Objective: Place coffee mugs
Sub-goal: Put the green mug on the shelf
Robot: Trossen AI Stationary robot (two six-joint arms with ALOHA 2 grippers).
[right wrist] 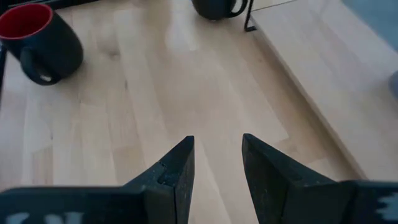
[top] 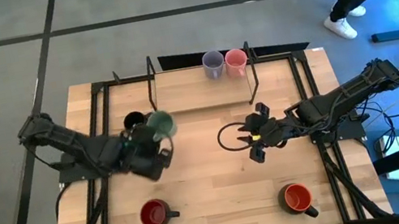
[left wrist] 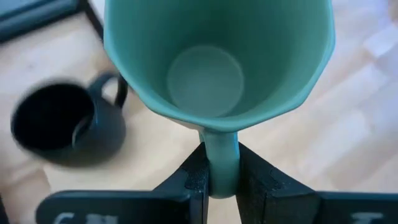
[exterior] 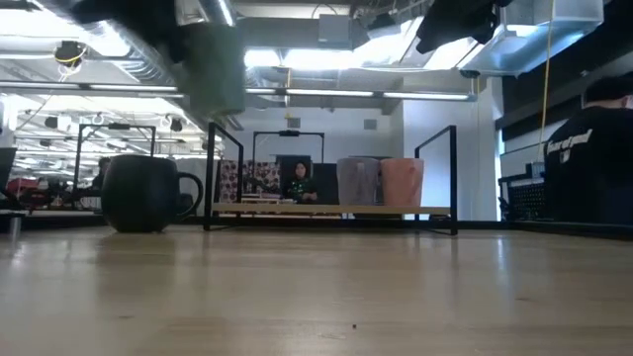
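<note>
Pale green and smooth, one coffee mug [left wrist: 217, 68] hangs clear of the table in the left gripper [left wrist: 221, 177], whose two dark fingers [left wrist: 189, 180] are pinched tight on its handle; the mug has a faceted rim and a round inner floor. That arm reaches in from the left with its elbow bent, the gripper [top: 147, 142] over the left half of the wooden table [top: 213, 188], and the green mug [top: 161, 124] rides above the board beside the black mug [top: 134, 122]. The black mug [exterior: 143, 193] is rounded and glossy, upright on the wood just left of the raised shelf [top: 205, 94] at the far side.

On that shelf stand the lavender mug [top: 213, 64] and the pink mug [top: 237, 61], side by side and close together.

Stretched in from the right, the right arm holds its gripper [top: 256, 137] over the table's middle; its fingers [right wrist: 174, 171] are parted with nothing between them, only bare pale planks showing below.

Two mugs with red insides sit near the front edge: one at near left [top: 155, 214], the other at near right [top: 297, 197], well apart.
</note>
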